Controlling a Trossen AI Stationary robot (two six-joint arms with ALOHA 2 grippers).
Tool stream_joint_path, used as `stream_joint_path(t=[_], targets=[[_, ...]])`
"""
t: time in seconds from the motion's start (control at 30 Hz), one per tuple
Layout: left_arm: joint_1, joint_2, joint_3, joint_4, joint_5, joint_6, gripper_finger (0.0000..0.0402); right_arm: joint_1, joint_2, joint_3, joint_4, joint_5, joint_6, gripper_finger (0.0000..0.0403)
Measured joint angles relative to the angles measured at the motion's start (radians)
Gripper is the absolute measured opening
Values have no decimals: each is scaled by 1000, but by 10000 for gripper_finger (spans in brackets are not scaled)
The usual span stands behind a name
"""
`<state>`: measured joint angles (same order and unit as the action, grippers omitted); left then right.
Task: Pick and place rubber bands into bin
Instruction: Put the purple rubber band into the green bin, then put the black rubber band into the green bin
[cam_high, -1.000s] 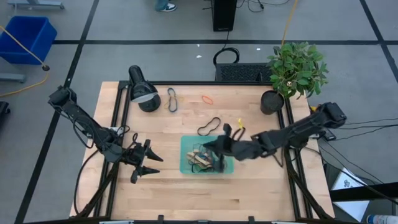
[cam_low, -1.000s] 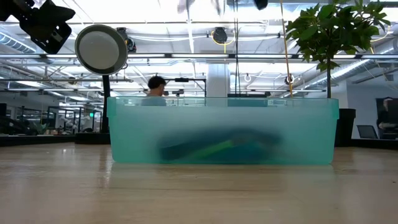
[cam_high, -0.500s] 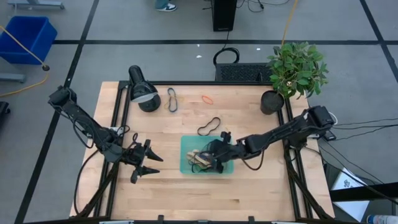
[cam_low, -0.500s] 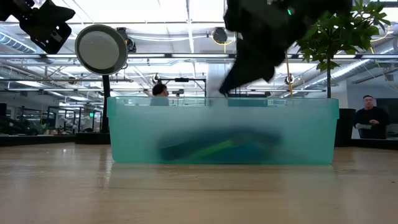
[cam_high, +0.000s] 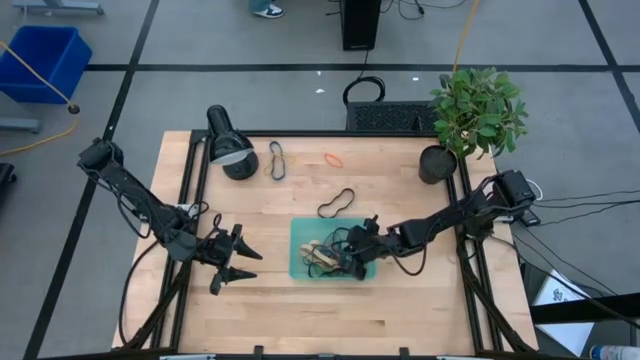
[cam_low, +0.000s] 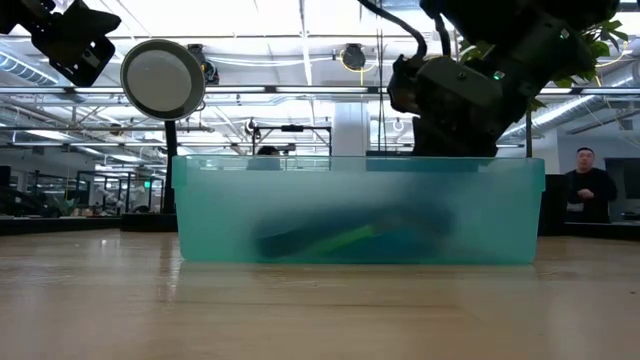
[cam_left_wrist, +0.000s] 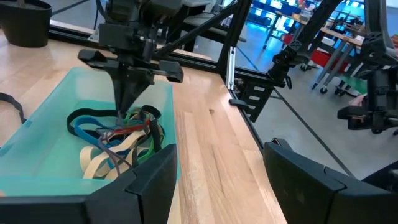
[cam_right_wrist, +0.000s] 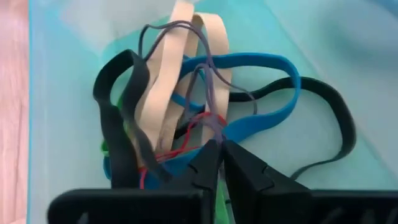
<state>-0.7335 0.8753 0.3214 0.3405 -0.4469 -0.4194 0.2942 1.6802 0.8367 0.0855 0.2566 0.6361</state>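
Bin (cam_high: 298, 240): we list one shallow teal tray, near the middle of the wooden table (cam_high: 400, 310), toward its front half. In the low view its frosted wall (cam_low: 360, 210) fills the centre, with dark and green shapes dimly showing through.

Rubber bands in the bin (cam_right_wrist: 186, 118): we count a tangled heap of tan, black, blue, red, green and thin purple loops, lying on the tray floor. The left wrist view shows the same heap (cam_left_wrist: 118, 140).

Rubber bands on the table: a black loop (cam_high: 337, 202) just behind the bin; a dark loop (cam_high: 276, 160) and an orange one (cam_high: 333, 159) farther back, well apart from the tray.

Right gripper (cam_right_wrist: 219, 163): reaching down into the bin, fingers pressed together at the tips, thin red and purple strands pinched between them. The left wrist view shows it pointing at a slant down into the heap (cam_left_wrist: 123, 106).

Left gripper (cam_high: 243, 263): we note it waiting over the table left of the bin, fingers spread apart, holding nothing.

Other items: a lamp (cam_high: 228, 148) at the back left, a potted plant (cam_high: 476, 112) at the back right, a person (cam_low: 588, 195) in the room beyond.
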Motion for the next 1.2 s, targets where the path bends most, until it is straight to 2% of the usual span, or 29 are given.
stream_joint_path(t=[0.13, 0.33, 0.57, 0.93, 1.07, 1.2], targets=[[0, 0, 0, 0, 0, 9, 246, 0, 0, -6, 26, 0, -50, 48], [0, 0, 0, 0, 0, 42, 246, -1, -13, -6, 24, 0, -118, 124], [0, 0, 0, 1, 0, 51, 246, -1, -125, -6, 19, 0, -205, 181], [0, 0, 0, 1, -1, 85, 246, -1, -372, -5, 115, 2, -469, 188], [0, 0, 0, 5, -10, 85, 246, -30, -427, -4, 105, 5, -525, 177], [0, 0, 0, 6, -21, 85, 246, -95, -443, 39, -3, 3, -558, 164]])
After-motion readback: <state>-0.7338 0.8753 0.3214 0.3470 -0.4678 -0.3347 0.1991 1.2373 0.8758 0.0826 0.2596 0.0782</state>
